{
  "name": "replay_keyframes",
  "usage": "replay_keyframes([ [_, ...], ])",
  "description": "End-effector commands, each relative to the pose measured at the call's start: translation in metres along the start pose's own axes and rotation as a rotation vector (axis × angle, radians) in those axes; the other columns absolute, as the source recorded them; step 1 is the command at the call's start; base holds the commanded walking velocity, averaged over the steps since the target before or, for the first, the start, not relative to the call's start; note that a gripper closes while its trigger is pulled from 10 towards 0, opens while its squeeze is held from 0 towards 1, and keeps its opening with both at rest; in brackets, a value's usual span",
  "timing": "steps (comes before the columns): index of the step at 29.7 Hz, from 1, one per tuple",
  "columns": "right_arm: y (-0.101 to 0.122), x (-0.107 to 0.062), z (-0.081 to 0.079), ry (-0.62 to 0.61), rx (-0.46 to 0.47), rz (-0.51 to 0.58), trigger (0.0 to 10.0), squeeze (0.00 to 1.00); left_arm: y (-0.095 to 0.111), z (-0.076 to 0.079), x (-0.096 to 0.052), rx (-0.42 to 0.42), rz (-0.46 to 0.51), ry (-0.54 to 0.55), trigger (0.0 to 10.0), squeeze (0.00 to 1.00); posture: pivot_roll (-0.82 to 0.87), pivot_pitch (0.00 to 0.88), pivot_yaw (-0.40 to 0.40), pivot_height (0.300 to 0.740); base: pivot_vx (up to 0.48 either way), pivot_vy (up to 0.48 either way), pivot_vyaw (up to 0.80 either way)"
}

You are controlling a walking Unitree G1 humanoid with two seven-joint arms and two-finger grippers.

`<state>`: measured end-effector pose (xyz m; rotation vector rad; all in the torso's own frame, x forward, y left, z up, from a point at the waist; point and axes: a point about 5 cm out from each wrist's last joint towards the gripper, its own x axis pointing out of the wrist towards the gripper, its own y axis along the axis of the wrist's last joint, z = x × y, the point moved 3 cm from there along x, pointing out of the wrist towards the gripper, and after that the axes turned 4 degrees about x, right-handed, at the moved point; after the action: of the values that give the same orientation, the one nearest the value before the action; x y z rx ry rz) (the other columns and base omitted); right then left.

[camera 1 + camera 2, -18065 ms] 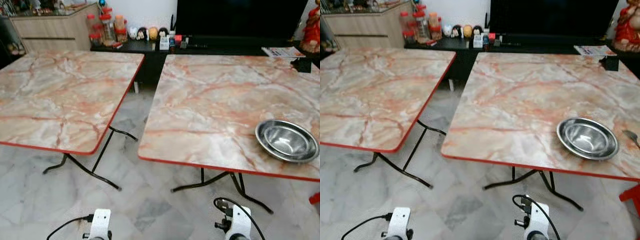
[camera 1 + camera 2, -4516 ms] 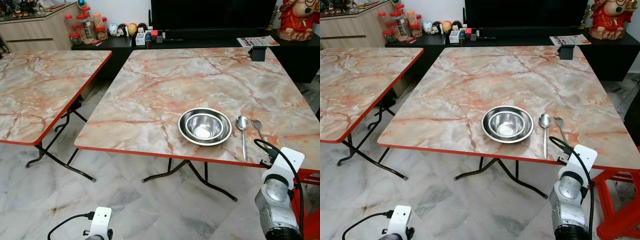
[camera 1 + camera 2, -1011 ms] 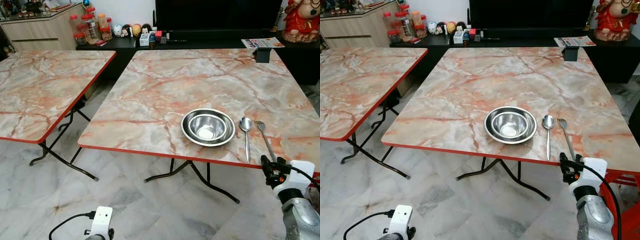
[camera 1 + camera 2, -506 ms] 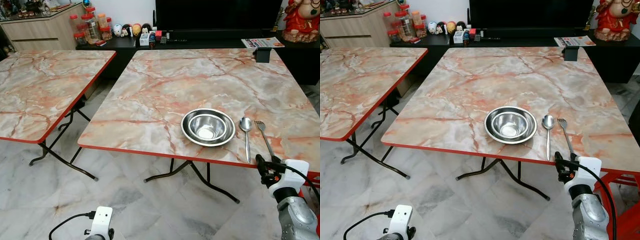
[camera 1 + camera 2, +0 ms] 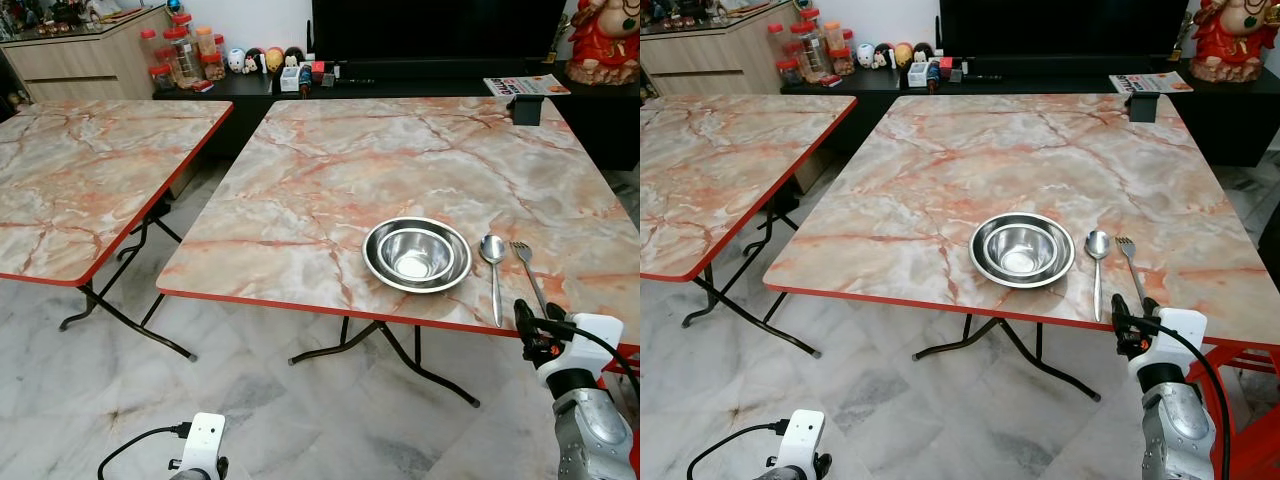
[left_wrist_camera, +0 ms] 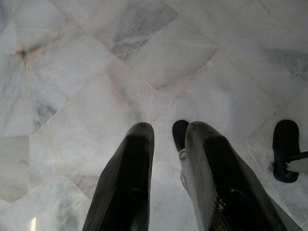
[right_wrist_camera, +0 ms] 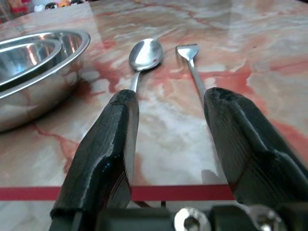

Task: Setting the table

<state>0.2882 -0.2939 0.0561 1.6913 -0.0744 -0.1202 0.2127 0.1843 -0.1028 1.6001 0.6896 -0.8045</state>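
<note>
A steel plate [image 5: 373, 262] with a steel bowl [image 5: 415, 254] nested in it sits near the front edge of the marble-patterned table [image 5: 330, 170]. Just right of it lie a spoon [image 5: 493, 268] and a fork [image 5: 528, 272], side by side with handles toward me. My right gripper [image 5: 533, 322] hovers at the table's red front edge, just short of the fork handle. In the right wrist view it [image 7: 172, 94] is open, the spoon [image 7: 144, 53] and fork [image 7: 190, 60] lying ahead between its fingers, the plate [image 7: 57, 72] to one side. My left gripper [image 6: 168, 129] hangs low over the floor, fingers slightly apart.
A second, bare table [image 5: 90, 180] stands to the left across a narrow gap. A small black box [image 5: 527, 108] sits at the far right edge of the near table. Behind are a black TV cabinet with jars [image 5: 180, 55], a magazine [image 5: 527, 85] and a red figurine [image 5: 1252, 352].
My right gripper has crept slightly up toward the table's front edge below the fork. The plate, bowl, spoon and fork have not moved.
</note>
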Motion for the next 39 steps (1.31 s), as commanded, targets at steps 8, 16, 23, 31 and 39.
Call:
replay_keyframes([
  [8, 0.0, -0.002, 0.014, -0.077, -0.009, 0.001, 10.0, 0.0, 0.002, -0.004, 0.0, 0.009, 0.001, 0.005, 10.0, 0.0, -0.11, 0.0, 0.084, 0.74, 0.0, 0.0, 0.0],
  [16, -0.009, -0.007, 0.022, -0.119, 0.007, -0.027, 10.0, 0.0, 0.003, -0.004, 0.0, 0.011, 0.001, 0.006, 10.0, 0.0, -0.11, 0.0, 0.083, 0.74, 0.0, 0.0, 0.0],
  [23, -0.012, -0.007, 0.022, -0.117, 0.017, -0.037, 10.0, 0.0, 0.003, -0.004, 0.0, 0.011, 0.001, 0.006, 10.0, 0.0, -0.11, 0.0, 0.081, 0.74, 0.0, 0.0, 0.0],
  [31, -0.014, -0.005, 0.017, -0.093, 0.03, -0.043, 10.0, 0.0, 0.003, -0.005, 0.0, 0.01, 0.0, 0.009, 10.0, 0.0, -0.11, 0.0, 0.082, 0.74, 0.0, 0.0, 0.0],
  [39, -0.018, -0.003, 0.01, -0.064, 0.038, -0.058, 10.0, 0.0, 0.003, -0.005, 0.0, 0.01, 0.001, 0.01, 10.0, 0.0, -0.11, 0.0, 0.082, 0.74, 0.0, 0.0, 0.0],
])
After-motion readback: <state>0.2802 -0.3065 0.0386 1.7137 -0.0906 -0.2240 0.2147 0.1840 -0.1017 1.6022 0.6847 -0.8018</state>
